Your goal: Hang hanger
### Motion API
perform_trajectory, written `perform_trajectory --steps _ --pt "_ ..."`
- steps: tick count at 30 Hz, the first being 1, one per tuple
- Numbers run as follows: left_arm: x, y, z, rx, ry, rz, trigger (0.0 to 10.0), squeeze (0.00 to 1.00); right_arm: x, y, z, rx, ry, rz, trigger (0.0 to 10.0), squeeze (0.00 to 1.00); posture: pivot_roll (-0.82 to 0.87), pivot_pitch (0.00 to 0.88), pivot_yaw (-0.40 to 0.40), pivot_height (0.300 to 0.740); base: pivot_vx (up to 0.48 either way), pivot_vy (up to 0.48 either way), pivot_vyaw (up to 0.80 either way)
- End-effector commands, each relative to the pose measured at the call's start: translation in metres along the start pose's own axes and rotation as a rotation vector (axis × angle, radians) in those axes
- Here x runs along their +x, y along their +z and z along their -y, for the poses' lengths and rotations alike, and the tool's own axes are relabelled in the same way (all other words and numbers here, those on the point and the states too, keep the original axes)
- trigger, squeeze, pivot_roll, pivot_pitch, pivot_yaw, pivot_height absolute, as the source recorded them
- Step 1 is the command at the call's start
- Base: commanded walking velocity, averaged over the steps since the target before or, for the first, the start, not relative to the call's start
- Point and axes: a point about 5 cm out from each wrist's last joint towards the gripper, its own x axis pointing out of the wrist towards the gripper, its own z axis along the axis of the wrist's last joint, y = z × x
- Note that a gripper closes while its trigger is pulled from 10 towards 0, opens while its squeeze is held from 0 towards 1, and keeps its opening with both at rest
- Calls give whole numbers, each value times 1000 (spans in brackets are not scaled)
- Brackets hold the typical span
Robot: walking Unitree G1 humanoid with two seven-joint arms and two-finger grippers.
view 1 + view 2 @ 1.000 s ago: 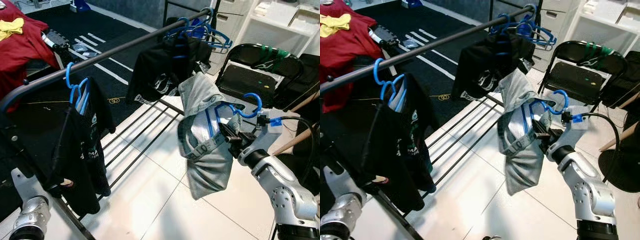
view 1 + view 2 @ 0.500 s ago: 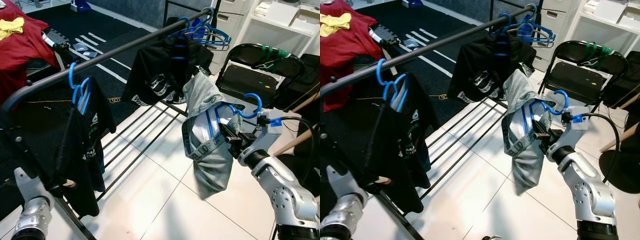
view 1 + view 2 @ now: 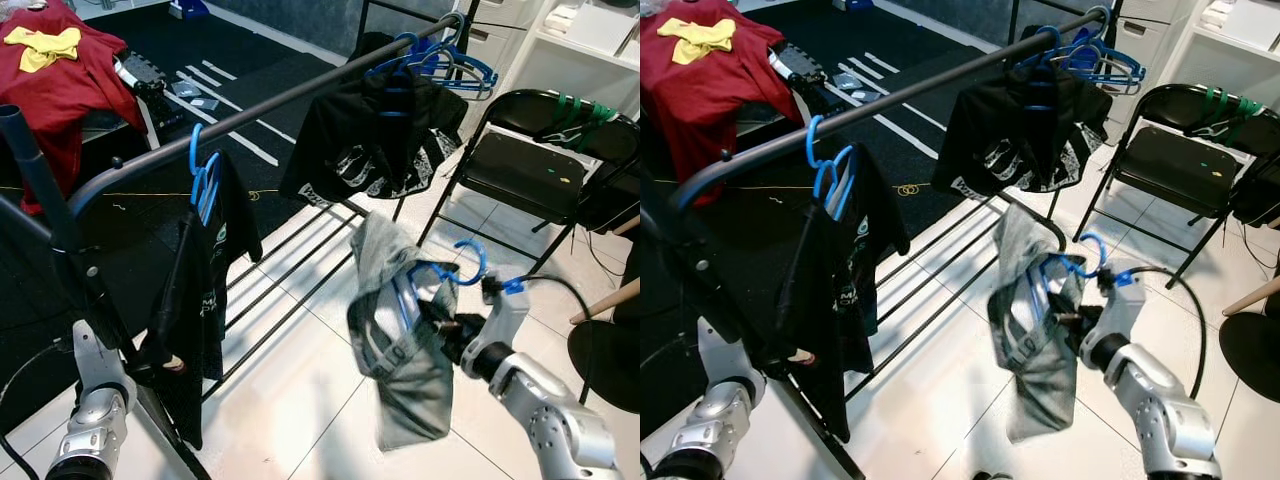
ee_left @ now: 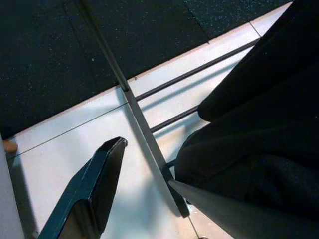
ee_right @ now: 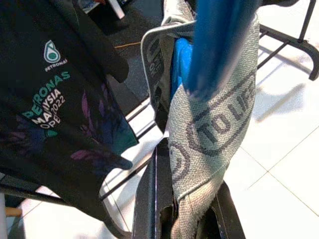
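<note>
My right gripper (image 3: 440, 325) is shut on a blue hanger (image 3: 455, 270) that carries a grey garment (image 3: 400, 375). The garment hangs crumpled over the white floor tiles, below and to the right of the dark clothes rail (image 3: 280, 95). The hanger's hook (image 3: 1092, 245) points up, free of the rail. In the right wrist view the grey collar (image 5: 209, 124) and the blue hanger (image 5: 214, 40) sit between the black fingers (image 5: 149, 199). My left arm (image 3: 90, 425) hangs low by the rack's foot, and its gripper (image 4: 134, 194) is open with nothing in it.
Black shirts on blue hangers (image 3: 200, 170) (image 3: 385, 130) hang on the rail, with empty blue hangers (image 3: 455, 60) at its far end. A black folding chair (image 3: 525, 165) stands at the right. A red garment (image 3: 60, 70) lies at the back left. Low rack bars (image 3: 290, 290) cross the floor.
The camera view has shifted. My right gripper has dropped lower and moved left with the hanger, and the grey garment has swung and bunched beneath it.
</note>
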Motion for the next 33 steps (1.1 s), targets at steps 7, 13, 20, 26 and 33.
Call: perform_trajectory --steps 7,13,20,26,33 --pt "0 21 5 220 15 149 10000 0 -3 0 4 0 -4 -3 10000 0 -41 182 33 740 0 0 0" --pt "0 21 5 225 13 153 10000 0 -3 1 4 -3 0 3 10000 0 -35 178 35 740 0 0 0" --pt "0 22 4 234 10 162 10000 0 -3 2 3 -1 3 16 10000 0 -30 176 35 740 0 0 0" --pt "0 26 5 232 3 181 10000 0 -3 0 1 1 12 12 10000 0 -32 180 28 740 0 0 0" --pt "2 39 -1 238 31 226 10000 0 -4 -1 1 -3 12 7 10000 0 -35 178 28 740 0 0 0"
